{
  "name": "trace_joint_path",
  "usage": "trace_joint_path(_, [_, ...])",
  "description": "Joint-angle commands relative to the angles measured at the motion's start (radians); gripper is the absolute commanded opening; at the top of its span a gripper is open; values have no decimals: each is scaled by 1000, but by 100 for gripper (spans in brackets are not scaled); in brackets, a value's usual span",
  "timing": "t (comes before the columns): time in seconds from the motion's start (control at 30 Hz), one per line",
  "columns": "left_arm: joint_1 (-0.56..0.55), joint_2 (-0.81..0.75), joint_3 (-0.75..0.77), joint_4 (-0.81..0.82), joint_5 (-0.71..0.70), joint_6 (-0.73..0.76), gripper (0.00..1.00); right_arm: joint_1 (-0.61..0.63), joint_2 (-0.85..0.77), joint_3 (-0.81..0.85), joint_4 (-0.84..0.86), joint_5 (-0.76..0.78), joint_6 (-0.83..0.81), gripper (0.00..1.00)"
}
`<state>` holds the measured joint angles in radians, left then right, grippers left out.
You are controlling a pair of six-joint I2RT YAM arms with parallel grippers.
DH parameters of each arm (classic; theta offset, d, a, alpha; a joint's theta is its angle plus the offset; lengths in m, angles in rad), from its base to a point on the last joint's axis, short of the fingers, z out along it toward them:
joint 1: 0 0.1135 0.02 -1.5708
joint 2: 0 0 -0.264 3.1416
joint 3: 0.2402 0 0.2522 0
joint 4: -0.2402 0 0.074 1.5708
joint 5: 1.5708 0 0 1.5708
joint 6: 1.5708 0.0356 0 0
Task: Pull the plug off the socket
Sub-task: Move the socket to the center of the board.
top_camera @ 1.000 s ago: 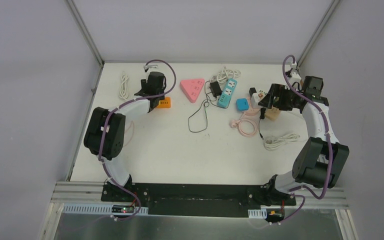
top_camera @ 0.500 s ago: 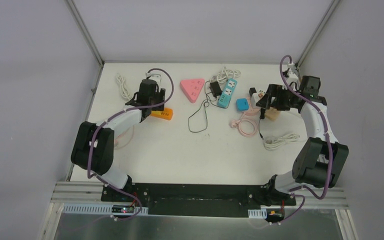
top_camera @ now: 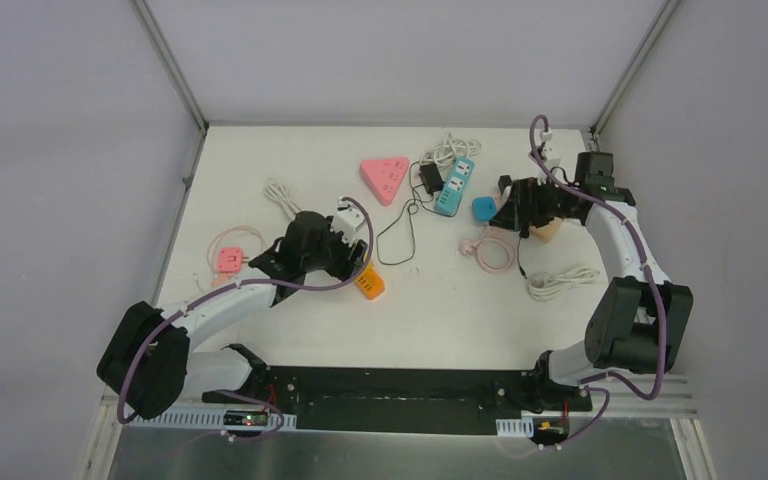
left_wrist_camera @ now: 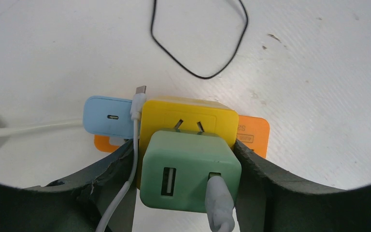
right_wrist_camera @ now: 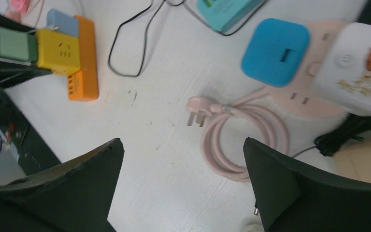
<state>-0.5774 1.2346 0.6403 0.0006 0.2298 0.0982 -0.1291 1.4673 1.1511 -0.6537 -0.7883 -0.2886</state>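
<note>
A green plug (left_wrist_camera: 189, 169) with a grey cable in it sits in a yellow socket cube (left_wrist_camera: 188, 113). The cube stands on an orange power strip (left_wrist_camera: 252, 133), and a light blue charger (left_wrist_camera: 108, 116) is beside it. My left gripper (left_wrist_camera: 187, 145) is shut on the green plug, and its fingertips (left_wrist_camera: 251, 166) reach the cube's sides. A white cable runs along the left pad. From above, the left gripper (top_camera: 352, 262) is at the orange strip (top_camera: 368, 283), left of the table's middle. My right gripper (right_wrist_camera: 182, 141) hangs open over a coiled pink cable, and it (top_camera: 505, 207) is at the back right.
A pink triangular strip (top_camera: 384, 178) and a teal strip (top_camera: 454, 186) lie at the back. A blue square plug (right_wrist_camera: 275, 50), a white charger (right_wrist_camera: 355, 63) and a coiled pink cable (right_wrist_camera: 244, 140) are under the right gripper. A black wire loop (top_camera: 395, 240) lies mid-table, with a small pink socket (top_camera: 228, 259) at the left.
My left arm swung from the back left toward the front middle, and the orange strip with its plugs came along. My right gripper shifted slightly left and stayed open.
</note>
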Motion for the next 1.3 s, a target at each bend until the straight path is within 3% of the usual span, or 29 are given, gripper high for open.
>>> trace_joint_path(0.0, [-59, -45, -77, 106, 197, -9, 0, 52, 1, 37, -139, -182, -236, 100])
trace_joint_path(0.17, [-171, 2, -70, 113, 225, 50, 0, 117, 7, 54, -305, -240, -458, 100])
trace_joint_path(0.43, [-344, 117, 7, 86, 165, 126, 0, 187, -15, 27, -422, -286, -704, 100])
trace_joint_path(0.63, [-390, 180, 49, 67, 80, 111, 34, 210, -40, -22, -565, -330, -1048, 100])
trace_joint_path(0.77, [-392, 153, 59, 65, 45, 73, 73, 219, -42, -28, -592, -328, -1099, 100])
trace_joint_path(0.83, [-391, 128, 59, 60, 37, 68, 86, 226, -42, -28, -591, -326, -1103, 100])
trace_joint_path(0.87, [-391, 116, 58, 58, 35, 64, 98, 229, -43, -28, -591, -325, -1104, 100])
trace_joint_path(1.27, [-390, -109, 8, -45, 46, 72, 99, 302, -66, -27, -540, -317, -1062, 100])
